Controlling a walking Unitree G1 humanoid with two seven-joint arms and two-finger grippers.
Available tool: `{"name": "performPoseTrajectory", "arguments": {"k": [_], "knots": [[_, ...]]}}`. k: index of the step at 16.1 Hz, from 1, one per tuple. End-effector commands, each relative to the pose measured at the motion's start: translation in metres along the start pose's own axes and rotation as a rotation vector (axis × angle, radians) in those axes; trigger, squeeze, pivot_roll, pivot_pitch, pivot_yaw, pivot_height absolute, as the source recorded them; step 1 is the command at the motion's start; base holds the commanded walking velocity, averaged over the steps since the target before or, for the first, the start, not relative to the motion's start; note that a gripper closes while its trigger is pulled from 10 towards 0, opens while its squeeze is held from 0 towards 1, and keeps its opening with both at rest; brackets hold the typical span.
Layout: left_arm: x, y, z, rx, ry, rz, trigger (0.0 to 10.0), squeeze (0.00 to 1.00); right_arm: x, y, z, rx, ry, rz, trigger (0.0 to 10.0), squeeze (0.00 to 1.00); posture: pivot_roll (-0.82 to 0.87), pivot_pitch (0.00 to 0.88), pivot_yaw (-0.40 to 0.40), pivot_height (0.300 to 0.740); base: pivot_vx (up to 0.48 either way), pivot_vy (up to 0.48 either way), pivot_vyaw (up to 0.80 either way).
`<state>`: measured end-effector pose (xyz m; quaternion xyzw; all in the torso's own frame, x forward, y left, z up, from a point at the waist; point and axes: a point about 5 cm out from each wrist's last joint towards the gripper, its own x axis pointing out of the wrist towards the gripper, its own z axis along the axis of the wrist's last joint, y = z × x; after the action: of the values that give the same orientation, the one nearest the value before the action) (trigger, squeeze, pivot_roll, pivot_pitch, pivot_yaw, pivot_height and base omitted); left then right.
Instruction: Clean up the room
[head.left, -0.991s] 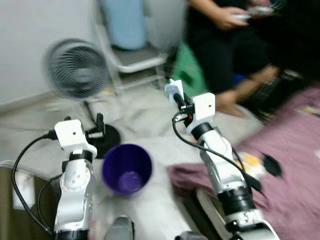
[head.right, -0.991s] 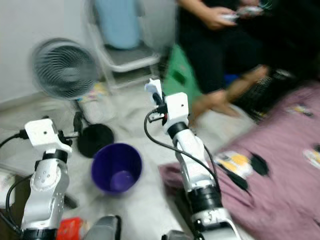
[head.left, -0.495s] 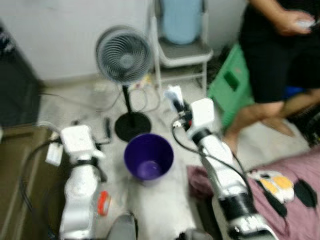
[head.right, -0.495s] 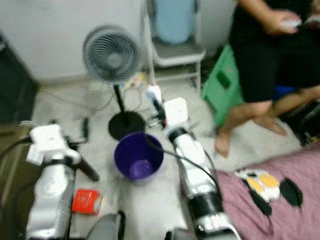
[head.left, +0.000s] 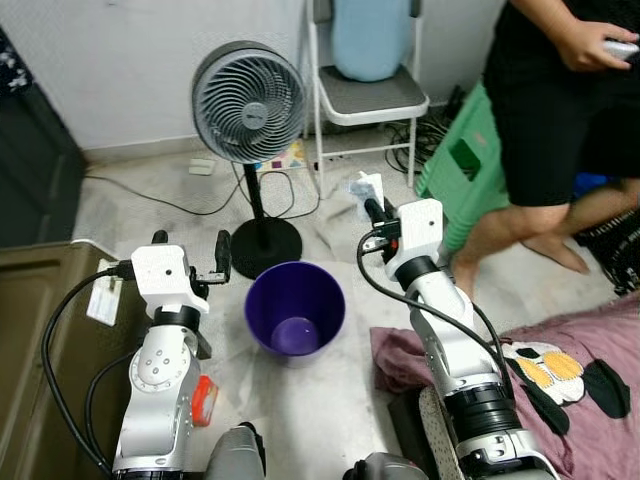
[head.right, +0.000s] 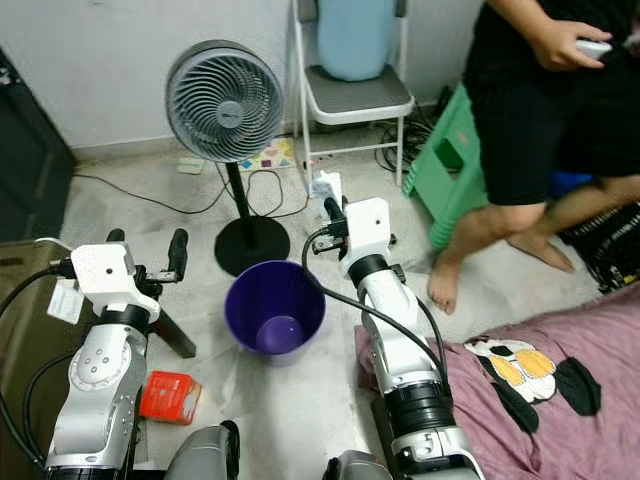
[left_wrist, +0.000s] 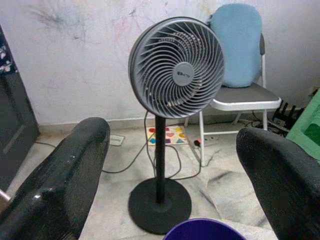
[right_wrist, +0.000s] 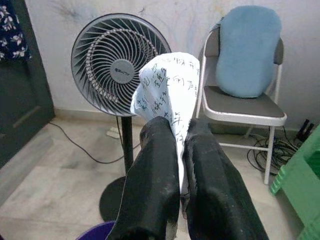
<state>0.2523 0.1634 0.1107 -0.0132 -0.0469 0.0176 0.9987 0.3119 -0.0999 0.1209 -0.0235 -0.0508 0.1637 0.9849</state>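
The robot's right gripper (head.left: 372, 205), fingers clamped on a folded scrap of paper (right_wrist: 169, 95) covered in handwriting, hung just right of centre in the head view, above the floor and to the upper right of a purple bin (head.left: 295, 308) that stood open at mid-frame. The paper was not yet over the bin's mouth; judging by that, the drop remained to be done. The left gripper (head.left: 190, 258) sat left of the bin with its fingers (left_wrist: 67, 182) spread wide and nothing between them.

More tidying looked to be left: a red packet (head.right: 170, 396) lay on the floor at lower left beside the left arm, and a mauve blanket (head.right: 560, 420) was heaped at lower right. A standing fan (head.left: 248, 101) and a folding chair (head.left: 372, 98) occupied the top of the frame, where a person (head.right: 545, 110) stood at upper right holding a controller.
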Motion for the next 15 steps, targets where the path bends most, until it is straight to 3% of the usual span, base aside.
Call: {"name": "performPoseTrajectory", "arguments": {"k": [1,8,11,15], "knots": [[-0.0021,-0.0004,0.0005,0.007,-0.008,-0.017,10.0,0.00,0.0018,0.0051,0.0024,-0.007,-0.008,0.012,10.0,0.00,0.01,0.092,-0.035,0.740,0.000,0.000,0.80],[-0.0026,-0.0022,-0.0005,-0.007,-0.004,-0.019,10.0,0.00,0.0019,0.0010,0.0045,0.005,-0.018,-0.004,10.0,0.00,0.00,0.097,-0.040,0.740,0.000,0.000,0.10],[-0.0020,-0.0018,-0.0004,-0.007,-0.008,-0.015,10.0,0.00,0.0021,0.0039,0.0046,0.012,-0.022,0.019,10.0,0.00,0.00,0.094,-0.043,0.740,0.275,0.000,0.00],[-0.0021,-0.0019,-0.0012,-0.004,-0.005,-0.018,10.0,0.00,0.0026,0.0066,0.0054,0.021,-0.032,0.025,10.0,0.00,0.01,0.086,-0.042,0.740,0.292,0.000,0.51]]}}
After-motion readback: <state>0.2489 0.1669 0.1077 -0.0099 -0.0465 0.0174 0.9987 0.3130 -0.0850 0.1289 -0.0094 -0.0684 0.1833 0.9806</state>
